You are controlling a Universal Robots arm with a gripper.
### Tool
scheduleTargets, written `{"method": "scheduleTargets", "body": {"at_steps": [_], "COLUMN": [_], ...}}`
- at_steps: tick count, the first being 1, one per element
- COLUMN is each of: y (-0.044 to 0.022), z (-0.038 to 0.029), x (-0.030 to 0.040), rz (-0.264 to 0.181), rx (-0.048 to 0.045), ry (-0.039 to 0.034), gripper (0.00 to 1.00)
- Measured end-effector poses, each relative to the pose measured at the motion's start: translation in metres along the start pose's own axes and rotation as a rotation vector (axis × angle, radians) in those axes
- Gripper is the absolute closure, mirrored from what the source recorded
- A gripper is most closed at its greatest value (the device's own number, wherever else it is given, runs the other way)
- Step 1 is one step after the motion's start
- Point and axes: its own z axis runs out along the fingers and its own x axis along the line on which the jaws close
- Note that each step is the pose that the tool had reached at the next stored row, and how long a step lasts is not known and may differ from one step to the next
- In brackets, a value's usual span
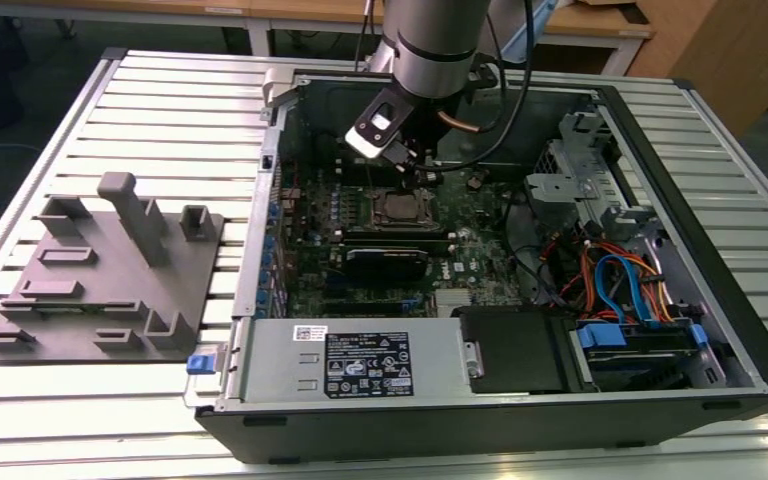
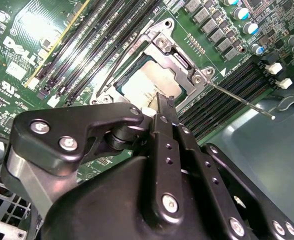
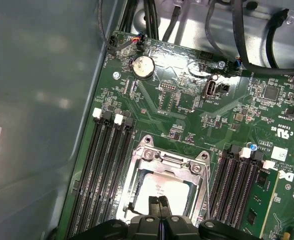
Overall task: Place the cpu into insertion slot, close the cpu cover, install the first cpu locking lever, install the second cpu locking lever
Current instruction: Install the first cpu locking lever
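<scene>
The cpu (image 2: pixel 146 81) shows its silver-grey face (image 3: pixel 163 189) inside the insertion slot (image 1: pixel 395 210) on the green board. The cpu cover (image 2: pixel 176 59) lies flat around it as a silver frame (image 3: pixel 162 161). One thin locking lever (image 2: pixel 241 100) sticks out free past the socket's corner. A second lever (image 2: pixel 121 62) runs along the cover's other side. My gripper (image 2: pixel 164 101) is shut, with its black fingertips (image 3: pixel 158 202) pressed together just over the cpu's edge and nothing between them. In the exterior view the gripper (image 1: pixel 418 172) hangs over the socket inside the open case.
Long black memory slots (image 3: pixel 104 165) flank the socket on both sides. Case walls, a power supply (image 1: pixel 357 362) and bundled cables (image 1: pixel 611 285) surround the board. A grey fixture plate (image 1: pixel 104 270) stands on the slatted table at the exterior view's left.
</scene>
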Motion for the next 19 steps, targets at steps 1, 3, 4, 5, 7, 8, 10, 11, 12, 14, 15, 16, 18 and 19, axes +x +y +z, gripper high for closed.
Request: {"method": "scheduleTargets", "body": {"at_steps": [1,3,4,5,7,8,10,11,12,14,15,16,18,19], "y": [0.0000,0.0000,0.0000,0.0000,0.0000,0.0000,0.0000,0.0000,0.0000,0.0000,0.0000,0.0000,0.0000,0.0000], "z": [0.0000,0.0001,0.0001,0.0001,0.0000,0.0000,0.0000,0.0000,0.0000,0.0000,0.0000,0.0000,0.0000,0.0000], "x": [0.0000,0.0000,0.0001,0.0001,0.0001,0.0002,0.0002,0.0002,0.0002,0.0002,0.0002,0.0002,0.0002,0.0002], "rz": [0.000,0.000,-0.001,-0.002,-0.009,-0.015,-0.034,-0.045,-0.055,-0.065,-0.070,-0.075,-0.087,-0.095], "rx": [0.0000,-0.0001,-0.0001,0.0000,0.0006,0.0010,0.0024,0.0032,0.0039,0.0046,0.0049,0.0054,0.0061,0.0067], "ry": [0.0000,0.0001,0.0001,0.0001,-0.0001,0.0000,-0.0002,-0.0002,-0.0003,-0.0003,-0.0003,-0.0004,-0.0004,-0.0004], "gripper": [0.89,0.89,0.89,0.89,0.89,0.89,0.89,0.89,0.89,0.89,0.89,0.89,0.89,0.89]}}
